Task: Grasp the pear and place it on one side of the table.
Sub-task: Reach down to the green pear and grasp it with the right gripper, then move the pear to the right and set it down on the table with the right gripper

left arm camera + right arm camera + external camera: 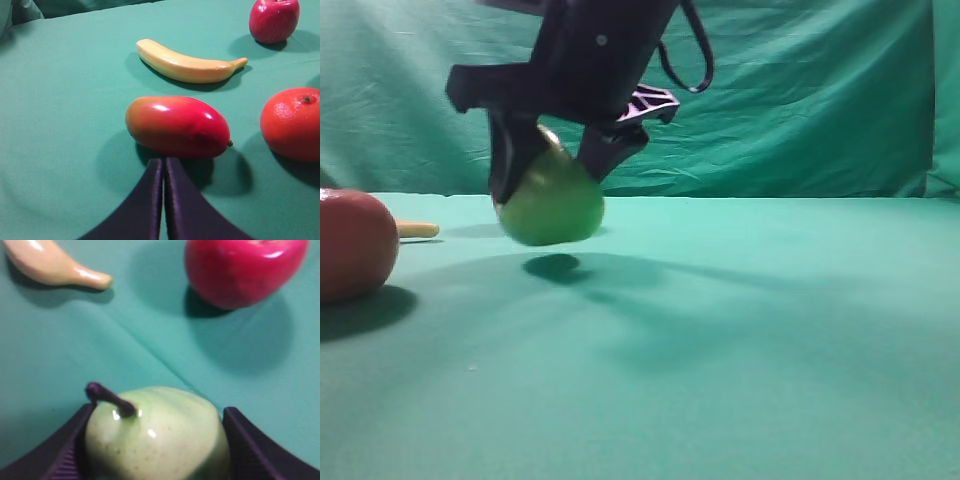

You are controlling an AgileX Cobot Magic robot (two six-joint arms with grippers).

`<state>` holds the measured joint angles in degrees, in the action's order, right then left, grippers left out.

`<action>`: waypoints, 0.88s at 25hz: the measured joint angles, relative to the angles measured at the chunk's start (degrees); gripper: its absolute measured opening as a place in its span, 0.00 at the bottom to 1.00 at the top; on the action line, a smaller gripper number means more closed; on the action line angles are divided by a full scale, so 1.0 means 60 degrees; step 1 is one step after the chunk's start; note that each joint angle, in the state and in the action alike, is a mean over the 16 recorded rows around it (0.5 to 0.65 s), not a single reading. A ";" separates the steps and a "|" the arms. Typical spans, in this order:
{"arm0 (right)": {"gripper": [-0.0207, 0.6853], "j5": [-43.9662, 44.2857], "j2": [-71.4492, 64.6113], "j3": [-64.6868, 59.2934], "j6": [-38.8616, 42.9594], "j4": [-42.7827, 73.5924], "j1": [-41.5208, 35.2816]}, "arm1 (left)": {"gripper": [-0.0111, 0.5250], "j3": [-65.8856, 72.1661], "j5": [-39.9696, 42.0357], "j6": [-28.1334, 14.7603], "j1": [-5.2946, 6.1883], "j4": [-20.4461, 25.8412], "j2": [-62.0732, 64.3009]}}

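Above teal table (740, 340), gripped pear (157, 437), stem camera-ward.

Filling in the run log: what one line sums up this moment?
right pincer: shut on pear | pear: lifted off table | left pincer: shut, empty, near mango

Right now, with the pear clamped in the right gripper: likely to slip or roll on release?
The pear looks glossy and rounded, so it may slip between the right gripper fingers. It hangs above the table; set down, it probably rolls.
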<state>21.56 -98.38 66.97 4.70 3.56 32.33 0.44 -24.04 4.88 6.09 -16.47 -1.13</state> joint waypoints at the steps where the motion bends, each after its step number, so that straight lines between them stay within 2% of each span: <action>1: 0.68 -0.0052 0.0306 -0.0333 0.0044 0.0000 -0.0287 | 0.02 0.0000 0.0000 0.0000 0.0000 0.0000 0.0000; 7: 0.68 -0.1071 0.1730 -0.2670 0.0174 0.0000 -0.1982 | 0.02 0.0000 0.0000 0.0000 0.0000 0.0000 0.0000; 12: 0.68 -0.2309 0.2084 -0.4252 0.0198 0.0000 -0.2983 | 0.02 0.0000 0.0000 0.0000 0.0000 0.0000 0.0000; 18: 0.69 -0.3508 0.1780 -0.5134 0.0203 0.0000 -0.3488 | 0.02 0.0000 0.0000 0.0000 0.0000 0.0000 0.0000; 22: 0.74 -0.3972 0.1510 -0.5294 0.0203 0.0002 -0.3535 | 0.02 0.0000 0.0000 0.0000 0.0000 0.0000 0.0000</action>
<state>-2.27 -89.32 35.20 5.92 3.57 11.12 0.44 -24.04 4.88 6.09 -16.47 -1.13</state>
